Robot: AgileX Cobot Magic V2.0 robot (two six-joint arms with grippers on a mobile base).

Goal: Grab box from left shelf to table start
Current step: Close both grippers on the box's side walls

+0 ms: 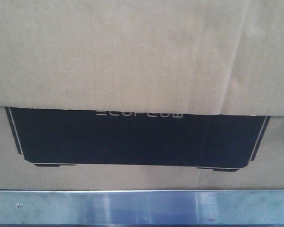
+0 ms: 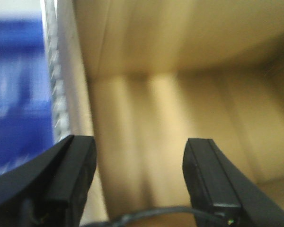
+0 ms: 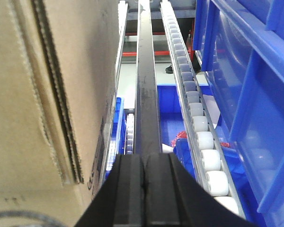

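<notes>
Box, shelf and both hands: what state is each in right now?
box: resting on the shelf, not gripped.
left hand: open, cardboard ahead.
right hand: shut, holding nothing, beside the box.
blue bins: shelved, untouched.

A plain brown cardboard box [image 1: 142,52] fills the frame, standing at the front edge of a shelf [image 1: 61,208]. The shelf's shiny silver rail [image 1: 227,205] runs the full width below the box. An upper layer of cardboard overlaps the box's face and covers the top of a wide black panel [image 1: 132,142] outlined in white. The overlap also cuts off the upper part of a line of small white lettering [image 1: 138,113]. Two short tabs jut from the panel's lower edge. Two small fasteners [image 1: 18,205] dot the rail.
</notes>
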